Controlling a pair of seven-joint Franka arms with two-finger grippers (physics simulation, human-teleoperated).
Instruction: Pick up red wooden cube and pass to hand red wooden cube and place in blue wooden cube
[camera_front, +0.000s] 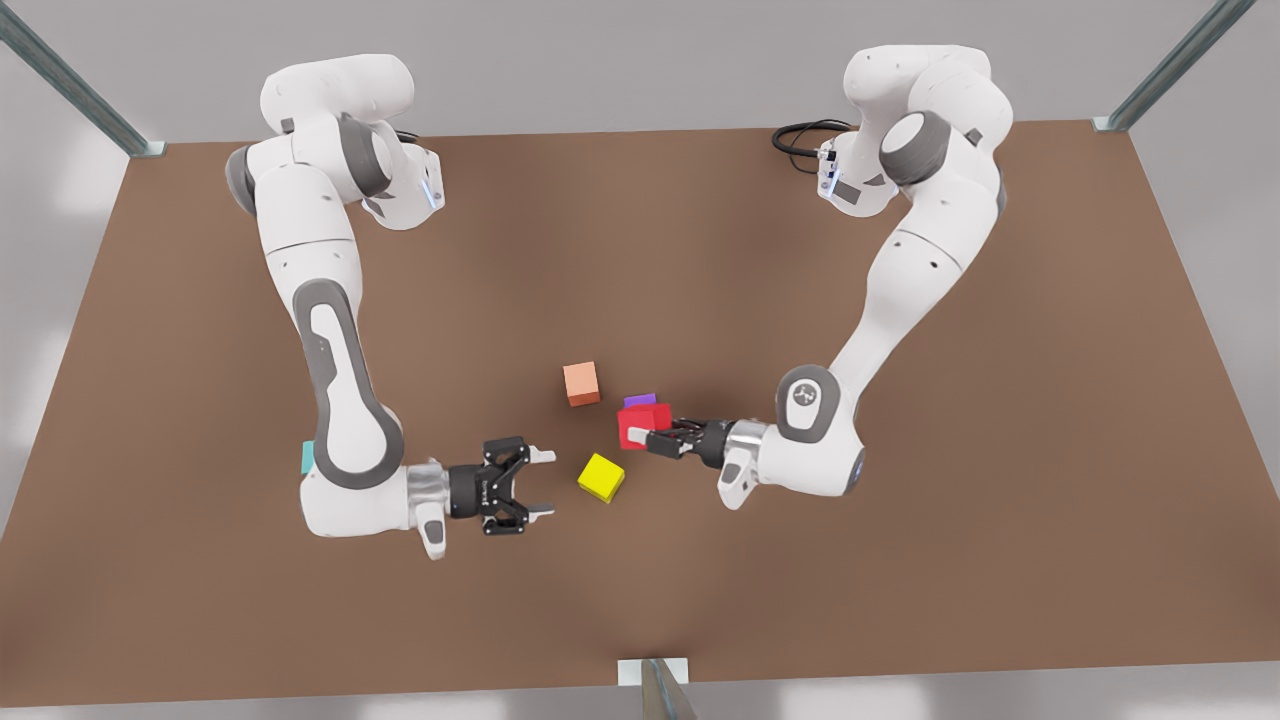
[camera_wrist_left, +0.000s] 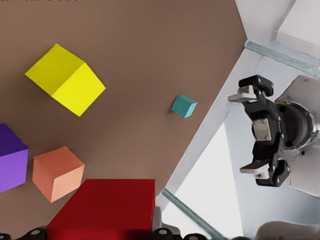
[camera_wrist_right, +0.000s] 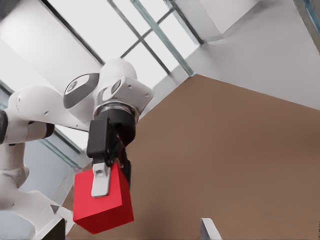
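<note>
my left gripper (camera_front: 650, 437) is clamped on the red wooden cube (camera_front: 640, 426), held above the table (camera_front: 900, 560). my right gripper (camera_front: 540, 483) faces it with fingers spread and nothing in them, the yellow cube (camera_front: 601, 477) between us. the blue wooden cube (camera_wrist_left: 184, 106) lies beyond the right arm.

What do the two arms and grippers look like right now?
Both arms are glossy white with grey joint bands and small blue lights. The left gripper, on the front view's right, and the right gripper, on the front view's left, are black with pale tips. A black cable loops by the left arm's base.
</note>
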